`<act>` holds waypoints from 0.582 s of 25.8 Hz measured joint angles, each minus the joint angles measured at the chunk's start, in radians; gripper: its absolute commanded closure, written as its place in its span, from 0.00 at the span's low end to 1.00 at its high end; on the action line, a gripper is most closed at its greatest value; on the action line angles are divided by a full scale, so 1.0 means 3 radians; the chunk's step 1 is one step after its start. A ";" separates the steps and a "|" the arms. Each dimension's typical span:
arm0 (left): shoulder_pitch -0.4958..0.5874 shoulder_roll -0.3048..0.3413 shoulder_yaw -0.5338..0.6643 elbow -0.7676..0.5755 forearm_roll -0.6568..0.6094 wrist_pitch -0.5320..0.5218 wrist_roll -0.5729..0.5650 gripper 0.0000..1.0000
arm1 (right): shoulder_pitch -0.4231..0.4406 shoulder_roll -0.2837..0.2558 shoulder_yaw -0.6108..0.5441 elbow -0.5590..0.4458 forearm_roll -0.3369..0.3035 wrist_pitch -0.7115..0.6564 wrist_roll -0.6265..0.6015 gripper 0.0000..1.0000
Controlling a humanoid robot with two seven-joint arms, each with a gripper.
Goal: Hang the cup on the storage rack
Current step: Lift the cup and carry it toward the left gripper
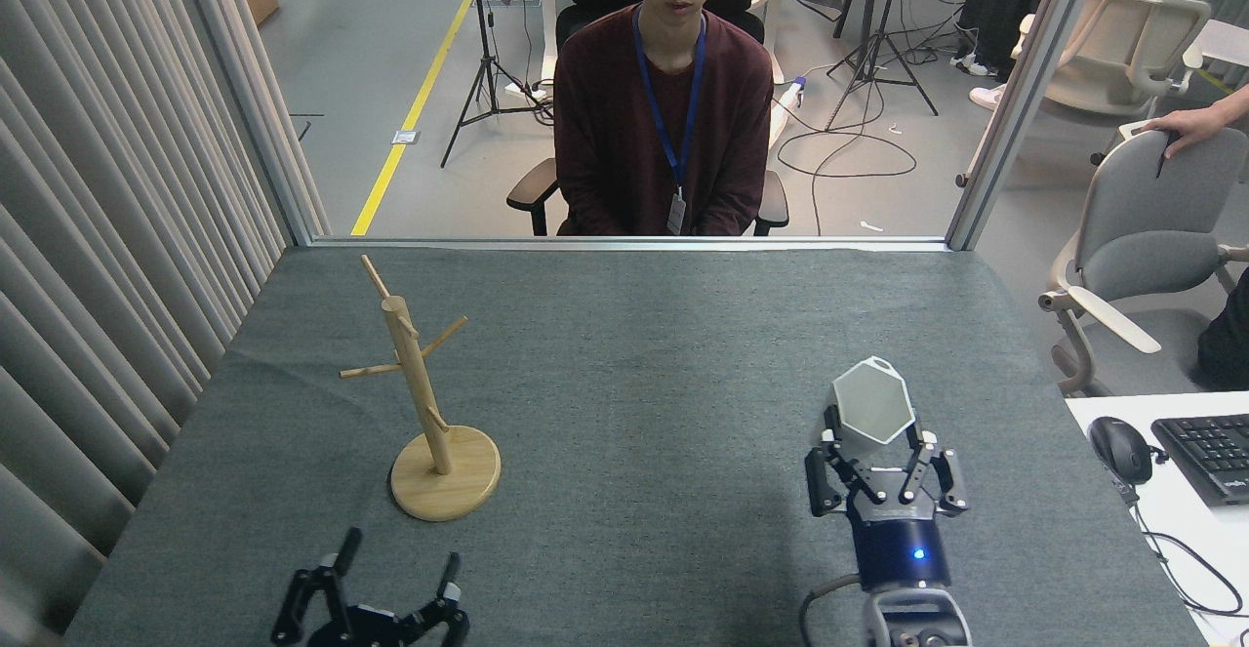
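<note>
The white hexagonal cup is held above the grey table at the right, its open mouth facing me and its small rim tab at the top. My right gripper is shut on the cup's lower sides. The wooden storage rack stands upright on its round base at the left of the table, with several thin pegs angled off its pole, far from the cup. My left gripper sits open at the bottom edge, in front of the rack's base, holding nothing.
A person sits in a chair just beyond the far edge of the grey table. Curtains line the left side. At the right a white desk holds a mouse and a keyboard.
</note>
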 measured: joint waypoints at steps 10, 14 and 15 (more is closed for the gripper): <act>-0.0214 -0.0092 -0.0579 0.0243 -0.0451 0.0031 -0.0006 0.01 | 0.0565 0.0572 0.0904 -0.0808 0.0764 -0.0018 -0.0058 0.46; -0.0299 -0.0122 -0.0692 0.0305 -0.0479 0.0081 -0.0015 0.01 | 0.0746 0.0745 0.1095 -0.0854 0.0994 0.0009 -0.0096 0.46; -0.0311 -0.0132 -0.0706 0.0311 -0.0482 0.0084 -0.0018 0.01 | 0.0777 0.0770 0.1131 -0.0857 0.1029 0.0010 -0.0100 0.46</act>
